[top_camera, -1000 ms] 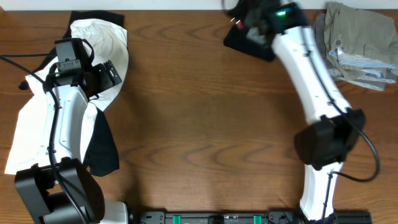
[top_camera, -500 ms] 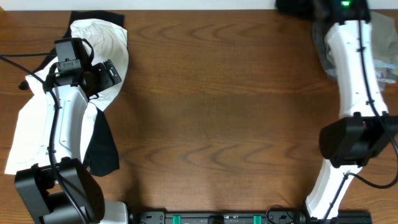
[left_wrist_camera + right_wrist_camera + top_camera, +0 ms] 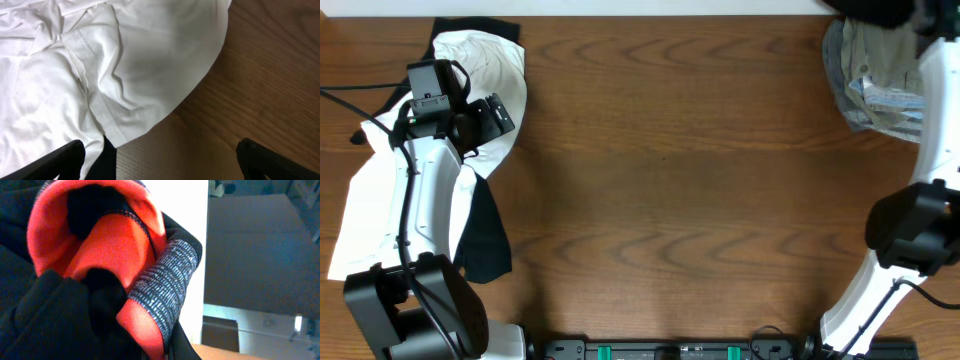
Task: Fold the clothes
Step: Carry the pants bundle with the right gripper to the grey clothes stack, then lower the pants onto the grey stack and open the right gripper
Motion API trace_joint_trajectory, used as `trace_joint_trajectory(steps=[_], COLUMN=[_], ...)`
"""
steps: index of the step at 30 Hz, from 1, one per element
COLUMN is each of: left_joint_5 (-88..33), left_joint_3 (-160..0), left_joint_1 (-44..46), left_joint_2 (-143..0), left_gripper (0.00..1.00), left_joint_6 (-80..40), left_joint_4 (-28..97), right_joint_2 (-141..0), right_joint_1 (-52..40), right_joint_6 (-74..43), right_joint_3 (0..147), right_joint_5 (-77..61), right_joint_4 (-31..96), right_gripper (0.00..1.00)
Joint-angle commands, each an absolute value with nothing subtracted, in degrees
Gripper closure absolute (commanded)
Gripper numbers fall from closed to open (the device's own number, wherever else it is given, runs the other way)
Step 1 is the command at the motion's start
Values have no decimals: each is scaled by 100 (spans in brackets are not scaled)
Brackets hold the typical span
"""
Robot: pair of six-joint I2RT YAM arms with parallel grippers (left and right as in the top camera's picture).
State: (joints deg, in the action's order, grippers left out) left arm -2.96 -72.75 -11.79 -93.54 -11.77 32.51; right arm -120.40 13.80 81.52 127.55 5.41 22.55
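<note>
The left pincer is held with its jaws wide apart and nothing gripped, well above the white garment near the far left corner of the counter. The left arm is extended from the near edge over that garment. The right arm is extended along the right edge to the far right corner, where its end is cut off. The right pincer is closed on a black garment. Its camera shows a black garment with orange lining on the left and the room beyond the table on the right. A pile of khaki and grey clothes is seen beside that arm. A black cloth is partly covered by the white garment.
</note>
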Motion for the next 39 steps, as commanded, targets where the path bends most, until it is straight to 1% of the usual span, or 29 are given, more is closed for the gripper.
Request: trace_joint_trajectory(steps=[1, 11, 23, 31, 34, 39], left_joint_5=[-235, -237, -257, -257, -257, -255], left_joint_3=[-7223, -7223, -7223, -7223, -7223, -7223], left_joint_1=[-1192, -1192, -1127, -952, -906, -902], left_joint_2=[-9432, -9432, -9432, -9432, -9432, -9432], left_gripper=[2, 2, 2, 2, 2, 2], left_joint_6=[-1135, -1170, -1173, -1175, -1175, -1175], left_joint_4=[3186, 3116, 2794, 2467, 2427, 2427], right_joint_2=[-11915, -12009, -12685, -13047, -13096, -13128], right_joint_1=[1699, 2311, 2672, 2709, 2720, 2720], right_joint_6=[8160, 7933, 7931, 7843, 7564, 7570], right_joint_3=[12857, 12851, 12851, 12851, 12851, 12851], right_joint_5=[-165, -1483, -1485, -1485, -1487, -1479], right_joint_4=[2209, 2097, 1297, 427, 539, 1225], right_gripper=[99, 99, 99, 99, 99, 99])
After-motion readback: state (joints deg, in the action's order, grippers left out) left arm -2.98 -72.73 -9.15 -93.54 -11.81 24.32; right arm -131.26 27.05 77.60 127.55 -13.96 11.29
